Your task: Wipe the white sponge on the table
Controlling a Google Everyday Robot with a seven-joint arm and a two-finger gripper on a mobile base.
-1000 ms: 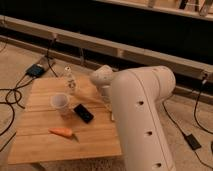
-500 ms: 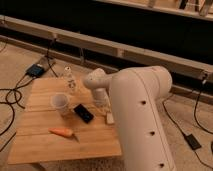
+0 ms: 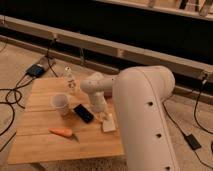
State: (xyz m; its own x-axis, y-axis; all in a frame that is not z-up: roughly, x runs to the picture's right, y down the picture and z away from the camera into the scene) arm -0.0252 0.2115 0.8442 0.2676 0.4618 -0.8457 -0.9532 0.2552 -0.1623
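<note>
white sponge [image 3: 109,124] held in claw near table [image 3: 40,145] right edge.

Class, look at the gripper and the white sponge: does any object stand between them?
Nothing visible does. The gripper is down at the white sponge near the table's right edge. The black phone lies just left of it, the cup and carrot farther left, none between them.

one sponge [image 3: 108,124], cup [image 3: 60,103], phone [image 3: 83,113], carrot [image 3: 62,132].

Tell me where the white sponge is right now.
The white sponge lies near the right edge of the table, just right of the black phone, with the gripper holding it.
</note>
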